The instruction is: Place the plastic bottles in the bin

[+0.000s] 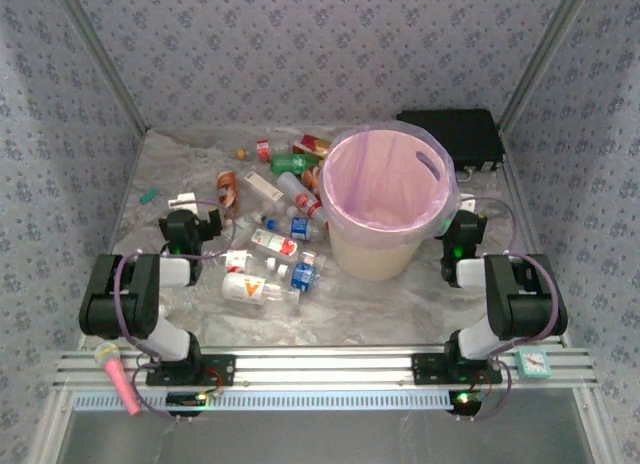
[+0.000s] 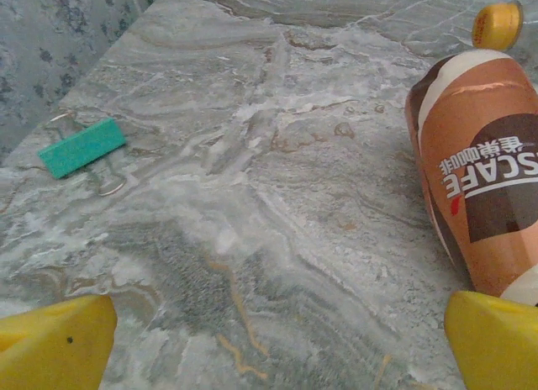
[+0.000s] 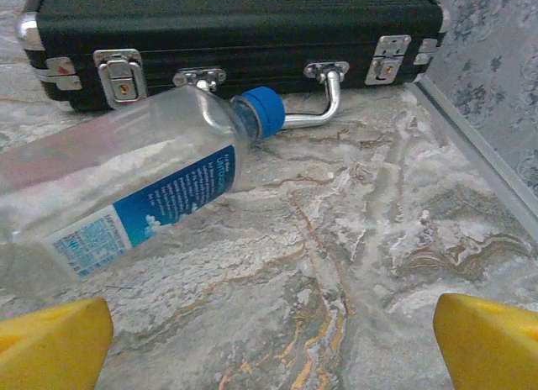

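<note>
- Left tool (image 2: 273,356) and right tool (image 3: 273,348) stand spread, empty.
- First pick pending: blue-capped bottle (image 3: 126,188), near worktop's (image 1: 400,304) far-right corner, likely needs pinching, carrying to bin (image 1: 370,254).

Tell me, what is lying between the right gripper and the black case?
A clear bottle with a blue cap lies there on its side, as the right wrist view shows.

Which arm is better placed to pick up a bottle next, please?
Probably right: the right gripper stands open with a clear bottle lying just ahead and the bin beside it. The left gripper has its brown bottle off to one side.
</note>
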You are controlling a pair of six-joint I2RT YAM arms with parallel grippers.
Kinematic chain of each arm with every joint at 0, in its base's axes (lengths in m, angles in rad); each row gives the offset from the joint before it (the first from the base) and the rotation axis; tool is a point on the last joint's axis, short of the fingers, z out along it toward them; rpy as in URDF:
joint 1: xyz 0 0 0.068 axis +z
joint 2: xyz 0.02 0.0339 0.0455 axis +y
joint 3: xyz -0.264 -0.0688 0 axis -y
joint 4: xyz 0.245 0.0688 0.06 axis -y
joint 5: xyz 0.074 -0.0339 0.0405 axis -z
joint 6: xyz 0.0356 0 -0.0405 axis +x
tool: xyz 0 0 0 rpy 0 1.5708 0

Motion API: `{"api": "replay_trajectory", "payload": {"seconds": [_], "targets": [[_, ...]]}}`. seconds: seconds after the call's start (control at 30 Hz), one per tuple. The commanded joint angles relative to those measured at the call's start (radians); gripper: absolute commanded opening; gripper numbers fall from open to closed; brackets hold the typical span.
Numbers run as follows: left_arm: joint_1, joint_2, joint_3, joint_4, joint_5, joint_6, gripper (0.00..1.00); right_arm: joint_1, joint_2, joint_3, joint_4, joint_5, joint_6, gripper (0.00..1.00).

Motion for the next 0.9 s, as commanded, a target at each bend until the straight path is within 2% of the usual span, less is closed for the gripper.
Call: {"api": "replay_trajectory", "payload": {"seconds": [0.0,0.07,0.17,0.27,0.37,0.57,0.73,0.87], "targets": [[0.000,-0.177,0.048,-0.165,-0.074,-0.026,1.00,-0.021,-0.142,0.049,-0.173,-0.004,0.041,1.00],[0.000,-0.294,0.085,-0.314,-0.119,-0.079,1.00,-0.048,-0.243,0.097,-0.359,-0.015,0.095,1.00],[-0.001,-0.454,0.211,-0.637,-0.145,-0.211,0.99,-0.096,-0.360,0.224,-0.701,-0.037,0.240,1.00],[-0.007,-0.526,0.376,-0.876,-0.024,-0.330,0.95,-0.160,-0.367,0.357,-0.970,-0.091,0.399,1.00],[-0.080,-0.507,0.559,-1.042,0.095,-0.378,0.95,-0.227,-0.280,0.482,-1.089,-0.258,0.505,1.00],[-0.337,-0.357,0.878,-1.174,0.293,-0.478,0.93,-0.228,-0.033,0.692,-1.125,-0.395,0.651,0.97],[-0.572,-0.285,0.904,-1.052,0.304,-0.612,0.92,-0.209,0.177,0.861,-1.139,-0.465,0.691,0.96],[-0.661,-0.214,0.943,-1.068,0.275,-0.615,0.92,-0.159,0.311,0.972,-1.177,-0.456,0.692,0.96]]}}
